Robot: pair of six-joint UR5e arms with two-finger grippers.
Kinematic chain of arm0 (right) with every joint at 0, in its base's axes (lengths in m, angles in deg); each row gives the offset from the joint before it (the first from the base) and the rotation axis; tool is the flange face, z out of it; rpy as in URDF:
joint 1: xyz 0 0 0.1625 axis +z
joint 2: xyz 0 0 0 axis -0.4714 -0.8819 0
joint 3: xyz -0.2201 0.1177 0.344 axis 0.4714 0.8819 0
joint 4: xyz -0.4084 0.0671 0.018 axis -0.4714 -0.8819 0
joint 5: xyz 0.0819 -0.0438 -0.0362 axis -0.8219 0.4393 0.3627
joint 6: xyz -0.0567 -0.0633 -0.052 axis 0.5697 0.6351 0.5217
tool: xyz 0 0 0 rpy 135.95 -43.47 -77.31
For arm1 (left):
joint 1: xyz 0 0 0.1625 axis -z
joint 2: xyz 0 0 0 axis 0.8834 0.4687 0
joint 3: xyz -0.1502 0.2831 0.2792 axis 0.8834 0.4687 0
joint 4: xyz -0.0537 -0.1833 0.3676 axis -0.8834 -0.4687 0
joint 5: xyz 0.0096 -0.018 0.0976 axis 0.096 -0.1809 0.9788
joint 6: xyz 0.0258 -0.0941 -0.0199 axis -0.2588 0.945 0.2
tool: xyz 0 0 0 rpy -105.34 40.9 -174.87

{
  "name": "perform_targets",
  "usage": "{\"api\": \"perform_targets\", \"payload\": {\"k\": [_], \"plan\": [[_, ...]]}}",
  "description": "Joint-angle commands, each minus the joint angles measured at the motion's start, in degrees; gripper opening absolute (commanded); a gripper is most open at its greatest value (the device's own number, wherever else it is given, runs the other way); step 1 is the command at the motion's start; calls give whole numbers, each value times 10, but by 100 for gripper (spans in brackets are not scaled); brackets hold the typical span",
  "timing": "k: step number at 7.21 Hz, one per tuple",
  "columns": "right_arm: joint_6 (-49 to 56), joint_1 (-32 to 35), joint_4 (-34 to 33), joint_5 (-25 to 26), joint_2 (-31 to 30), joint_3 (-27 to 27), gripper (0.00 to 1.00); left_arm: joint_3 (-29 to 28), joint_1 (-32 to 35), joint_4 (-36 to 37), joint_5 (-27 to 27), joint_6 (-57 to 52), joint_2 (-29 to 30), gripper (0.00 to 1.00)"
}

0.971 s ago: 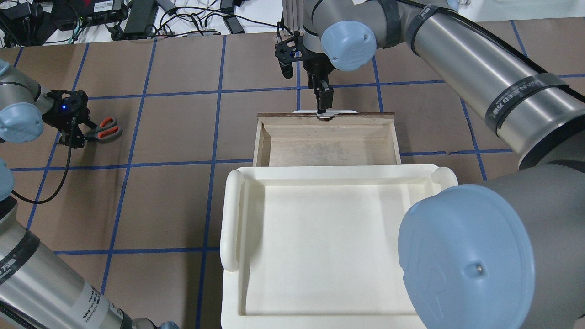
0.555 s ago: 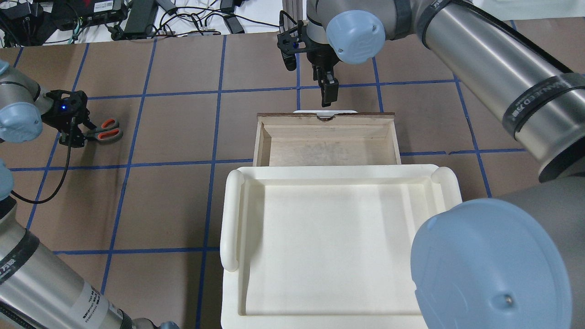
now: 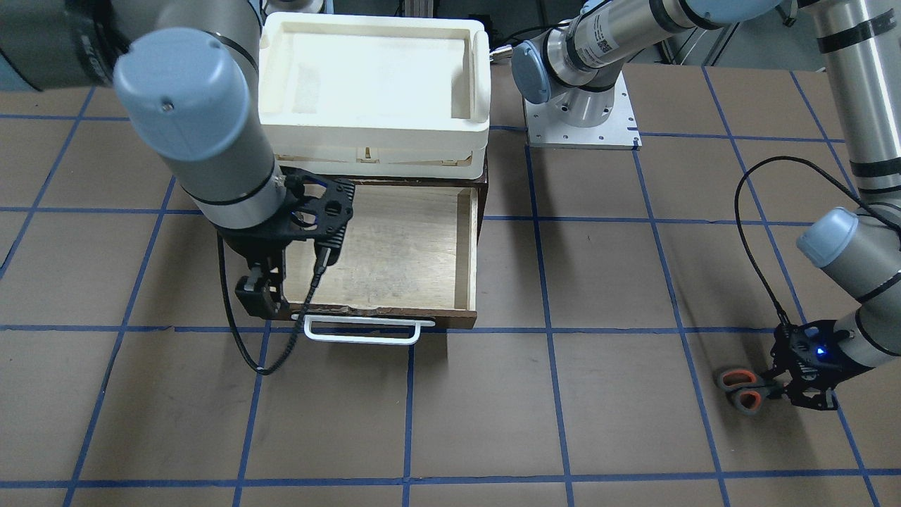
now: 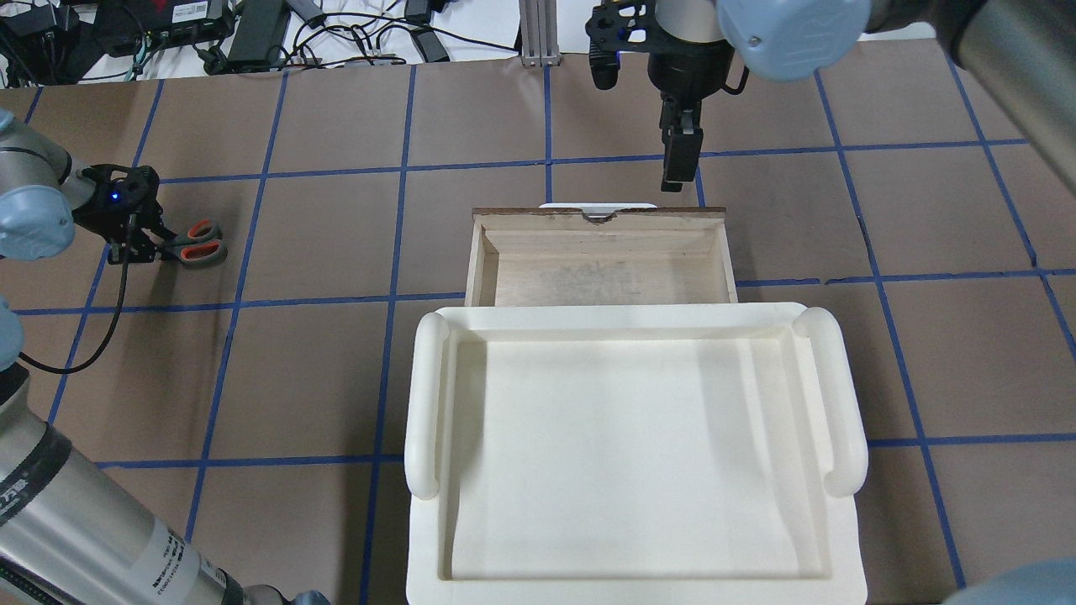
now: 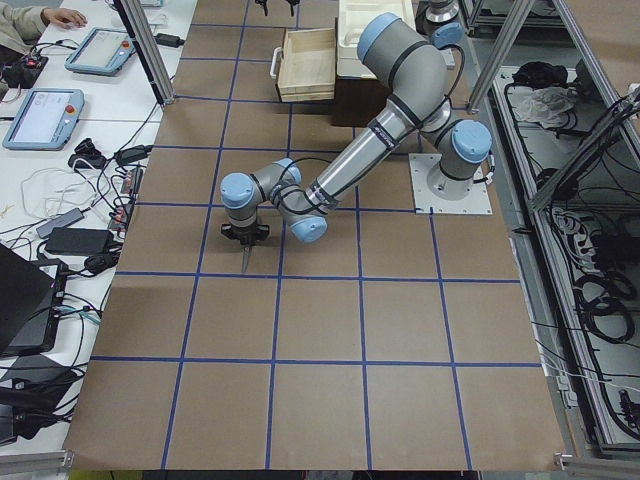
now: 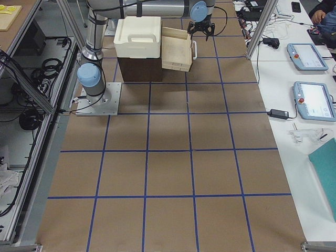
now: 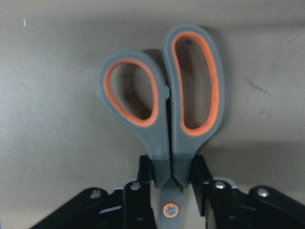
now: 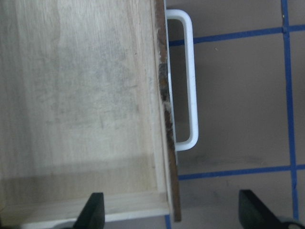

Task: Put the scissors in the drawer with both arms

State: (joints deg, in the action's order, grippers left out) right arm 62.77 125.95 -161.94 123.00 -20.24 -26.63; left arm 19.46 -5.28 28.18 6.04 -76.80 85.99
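Note:
The scissors [image 4: 198, 244] lie at the table's far left, orange-lined loops pointing away from my left gripper [image 4: 145, 244]. In the left wrist view my left gripper [image 7: 169, 168] is shut on the scissors [image 7: 164, 100] just above the pivot. The drawer [image 4: 601, 269] stands pulled open and empty, its white handle [image 4: 598, 205] on the far side. My right gripper [image 4: 677, 172] is open and empty, up and to the right of the handle. The right wrist view shows the handle [image 8: 190, 81] and the drawer's corner [image 8: 95, 95] between the spread fingers.
A white plastic bin [image 4: 424, 395] sits on the dark cabinet behind the drawer, nearer the robot. The brown table has a blue tape grid. Cables and power bricks [image 4: 252, 34] lie beyond the far edge.
My right gripper has come off the drawer handle, moving away from the drawer and to the right. My left gripper has stayed at the scissors, which shifted only slightly.

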Motion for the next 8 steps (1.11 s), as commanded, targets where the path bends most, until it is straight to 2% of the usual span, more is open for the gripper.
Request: {"api": "perform_targets", "payload": {"k": [1,3,4,6,8], "plan": [[-109,-28,42,-1,-110,-72,100,0,0,-2,-1,-1,-4,0],[-336,-29,47,2,-140,-84,100,-1,0,-2,-2,-1,-6,0],[-416,-29,64,23,-167,-84,100,-4,0,-12,-3,-1,-11,0],[-568,-33,80,32,-220,-82,100,-17,7,-83,-3,0,-55,0],[-615,-33,67,19,-221,-83,100,-20,25,-145,-11,12,-110,0]]}}
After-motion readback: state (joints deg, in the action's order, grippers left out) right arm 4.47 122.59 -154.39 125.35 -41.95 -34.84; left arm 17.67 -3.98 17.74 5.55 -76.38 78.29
